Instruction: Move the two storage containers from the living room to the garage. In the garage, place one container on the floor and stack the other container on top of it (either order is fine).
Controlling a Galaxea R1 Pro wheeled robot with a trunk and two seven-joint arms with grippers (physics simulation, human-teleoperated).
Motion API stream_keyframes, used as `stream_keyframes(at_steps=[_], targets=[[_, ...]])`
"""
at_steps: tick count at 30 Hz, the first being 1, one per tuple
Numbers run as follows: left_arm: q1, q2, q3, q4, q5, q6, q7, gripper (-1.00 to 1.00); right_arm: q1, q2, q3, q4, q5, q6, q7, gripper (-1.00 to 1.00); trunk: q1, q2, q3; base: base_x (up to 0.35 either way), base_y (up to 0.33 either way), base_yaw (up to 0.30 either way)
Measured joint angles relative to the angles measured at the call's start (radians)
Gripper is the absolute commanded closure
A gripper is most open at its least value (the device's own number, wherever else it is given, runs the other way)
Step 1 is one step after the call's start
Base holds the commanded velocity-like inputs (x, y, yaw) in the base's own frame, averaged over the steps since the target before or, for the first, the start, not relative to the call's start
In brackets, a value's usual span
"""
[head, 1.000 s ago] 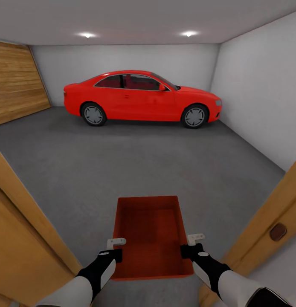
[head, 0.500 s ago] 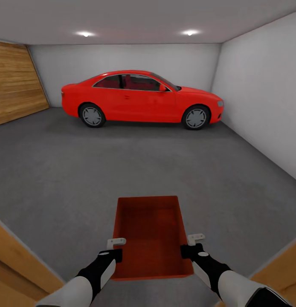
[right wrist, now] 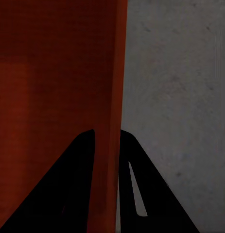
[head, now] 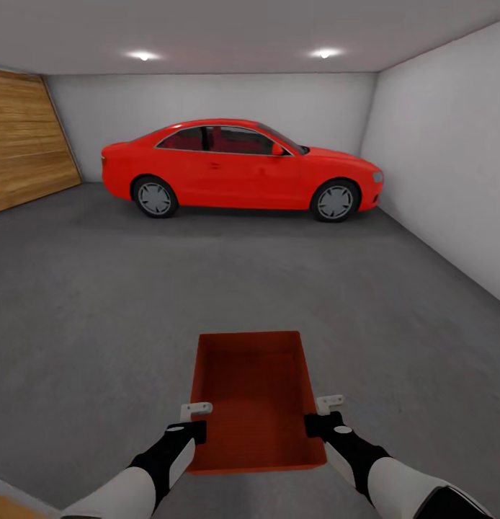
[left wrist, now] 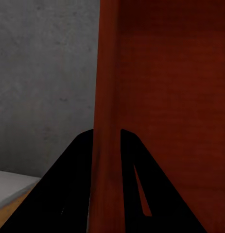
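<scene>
I'm looking from the head camera into the garage, and the orange-red storage container (head: 253, 396) sits dead ahead at my 12 o'clock, held up over the dark grey concrete floor (head: 135, 303) between both arms. My left gripper (head: 194, 422) has the container's left wall at about 11 o'clock; through the left wrist camera I see its two dark fingers (left wrist: 68, 194) pressed in on either side of that thin red wall (left wrist: 106, 121), one inside the tray and one outside, so it is clamped on the rim. My right gripper (head: 320, 414) does the same at about 1 o'clock: in the right wrist camera its fingers (right wrist: 73, 189) straddle the right wall (right wrist: 114, 97) and pinch it tight. The tray looks level and open side up. Farther off toward 12 o'clock a red car (head: 239, 169) is parked side-on against the pale back wall (head: 207, 97), with a wood-plank panel (head: 27, 144) at roughly 10 o'clock.
</scene>
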Motion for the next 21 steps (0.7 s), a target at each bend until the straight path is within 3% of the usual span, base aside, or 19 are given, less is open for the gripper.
stream_keyframes(at_steps=[21], targets=[[0.0, 0.0, 0.001, 0.001, -0.001, 0.0, 0.0, 1.0, 0.0, 0.0, 0.001, 0.0, 0.0, 0.0, 0.0, 1.0, 0.0, 0.0, 0.0, 0.322, 0.001, 0.0]])
